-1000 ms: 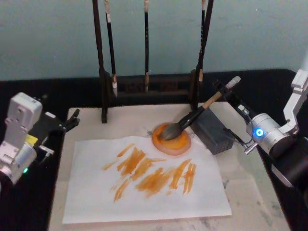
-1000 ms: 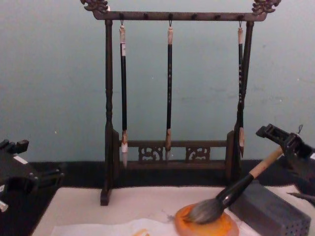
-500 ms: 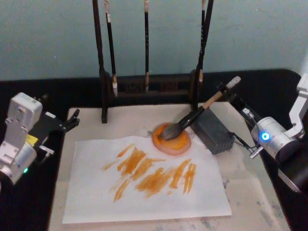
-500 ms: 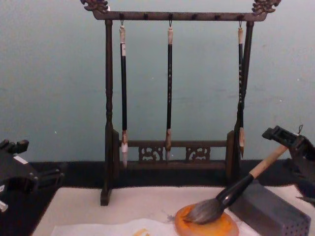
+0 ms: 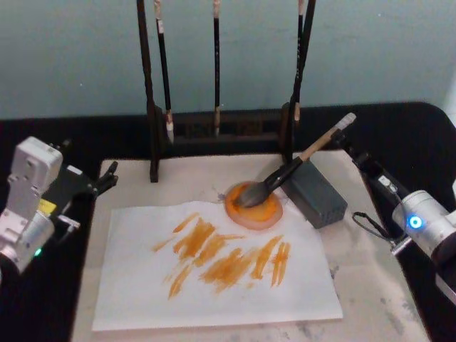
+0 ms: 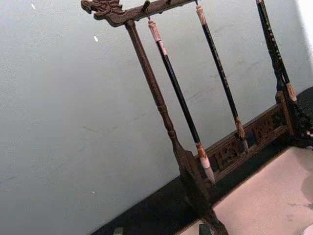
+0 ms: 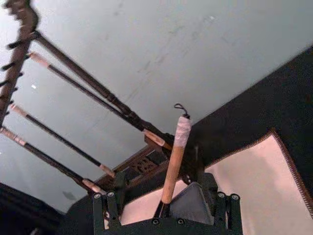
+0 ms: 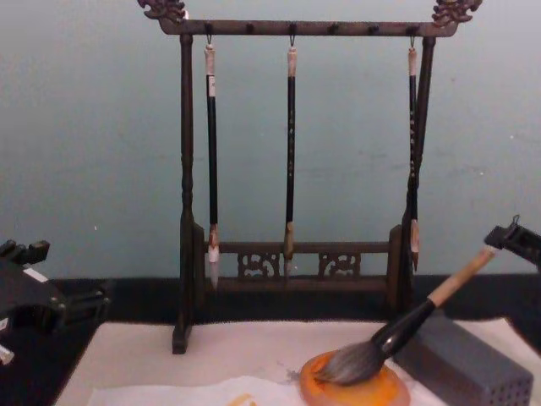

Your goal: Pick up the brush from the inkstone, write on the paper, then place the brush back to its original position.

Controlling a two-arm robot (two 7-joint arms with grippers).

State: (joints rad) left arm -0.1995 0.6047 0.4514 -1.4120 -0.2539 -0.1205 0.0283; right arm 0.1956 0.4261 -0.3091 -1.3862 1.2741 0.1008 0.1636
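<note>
Left gripper (image 5: 107, 178) parked at the left edge of the mat, off the paper, idle; its fingers are open. Paper (image 5: 142, 292) lies flat on the beige mat (image 5: 370, 285), covered in a band of orange strokes across its middle, so writing looks done. Brush (image 5: 285, 174) is back down: bristles rest in the orange inkstone (image 5: 263, 214), just off the paper's far right corner, handle leaning up and right across the grey block (image 5: 317, 192), white-wrapped end in the air. Right gripper (image 5: 350, 148) sits just beyond that handle end, fingers spread and empty; in the right wrist view the handle (image 7: 172, 161) stands clear between the fingers, nothing touching. By my read, pick, write and return are all complete; only the right arm's pull-back to park is left. Surface: mat on a black counter (image 5: 399, 128), some grey smudges on the mat near the right front. Behind: dark wooden stand (image 8: 292, 27) with three thin brushes hanging, plain pale blue-green wall.
</note>
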